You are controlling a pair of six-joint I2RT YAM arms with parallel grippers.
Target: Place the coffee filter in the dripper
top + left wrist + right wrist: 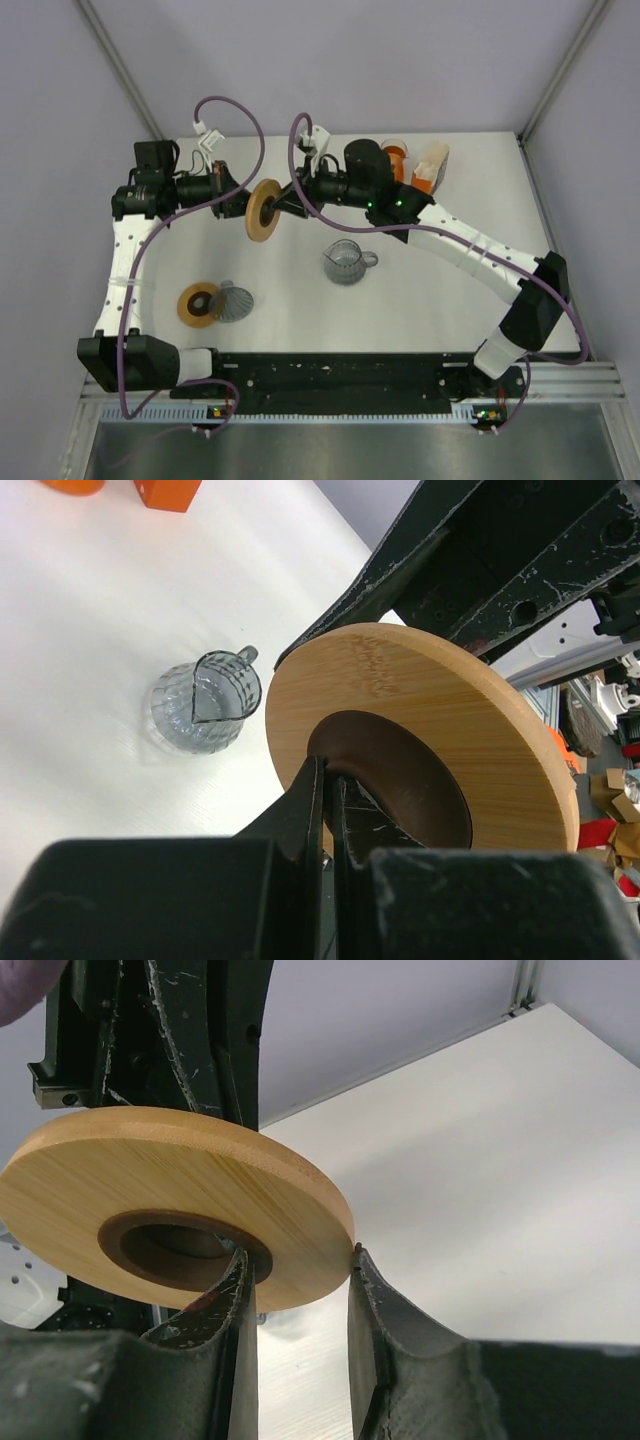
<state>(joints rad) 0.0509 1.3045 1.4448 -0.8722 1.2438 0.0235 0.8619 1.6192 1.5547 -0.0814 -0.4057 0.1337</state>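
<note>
The dripper (262,210) shows as a tan wooden ring with a dark brown centre hole, held on edge in the air above the back of the table. My left gripper (238,200) comes from the left and is shut on the ring's inner lip (330,770). In the left wrist view the ring (420,690) fills the middle. My right gripper (287,199) comes from the right. In its wrist view (297,1255) one finger sits inside the hole and the other presses the ring's (150,1175) outer edge. The coffee filter is at the front left of the table.
A ribbed glass pitcher (347,262) (205,705) stands mid-table. A second tan ring (198,304) joined to a grey ribbed cone (236,301) lies on its side at the front left. An orange cup (398,158) and an orange carton (432,165) stand at the back right.
</note>
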